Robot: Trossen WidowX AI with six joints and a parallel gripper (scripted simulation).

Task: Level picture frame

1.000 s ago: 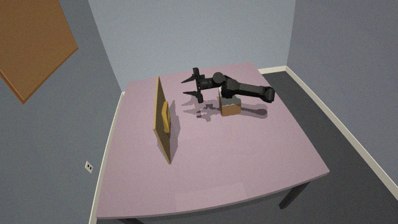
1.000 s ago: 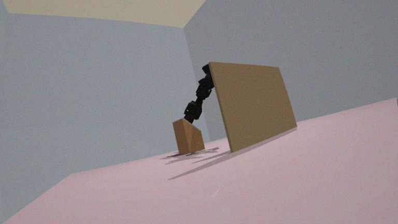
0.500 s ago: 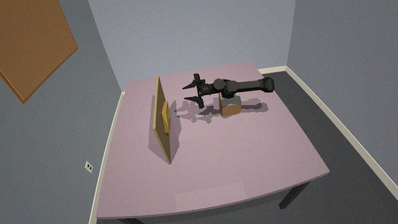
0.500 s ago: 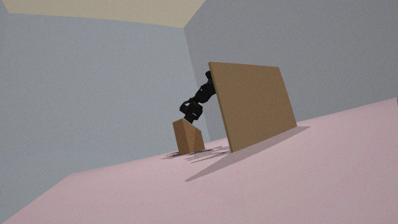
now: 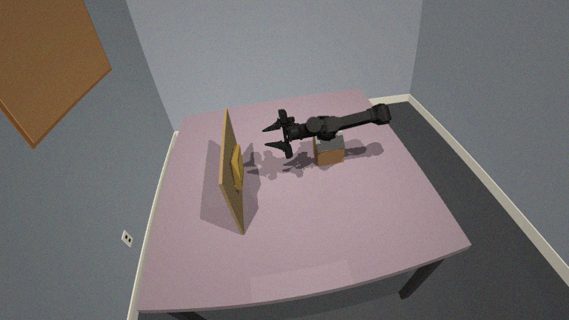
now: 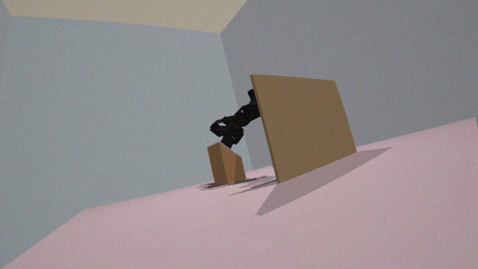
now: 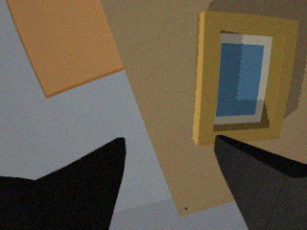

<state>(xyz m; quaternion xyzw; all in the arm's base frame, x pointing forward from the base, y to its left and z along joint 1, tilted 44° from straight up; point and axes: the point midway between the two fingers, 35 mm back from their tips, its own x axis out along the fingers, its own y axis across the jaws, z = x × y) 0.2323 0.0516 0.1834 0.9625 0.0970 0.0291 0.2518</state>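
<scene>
The yellow picture frame (image 5: 235, 165) (image 7: 206, 81) with a blue picture hangs on the front of the upright tan board (image 5: 236, 207) (image 6: 306, 128) (image 7: 158, 96). In the wrist view its sides are not parallel to the board's edges; it looks turned clockwise against the board. The screw and notched strip are hidden. My gripper (image 5: 264, 138) (image 7: 171, 144) is open and empty, short of the board and pointing towards it. In the wrist view one fingertip overlaps the frame's edge in the picture, but the top view shows a gap. The board hides the frame in the exterior view.
A pink table (image 5: 356, 207) (image 6: 140, 230) carries the board and a brown block (image 5: 330, 157) (image 6: 220, 167) beneath my arm. An orange-brown panel (image 5: 50, 48) hangs at the upper left of the top view. An orange panel (image 7: 67, 38) also shows beyond the board in the wrist view.
</scene>
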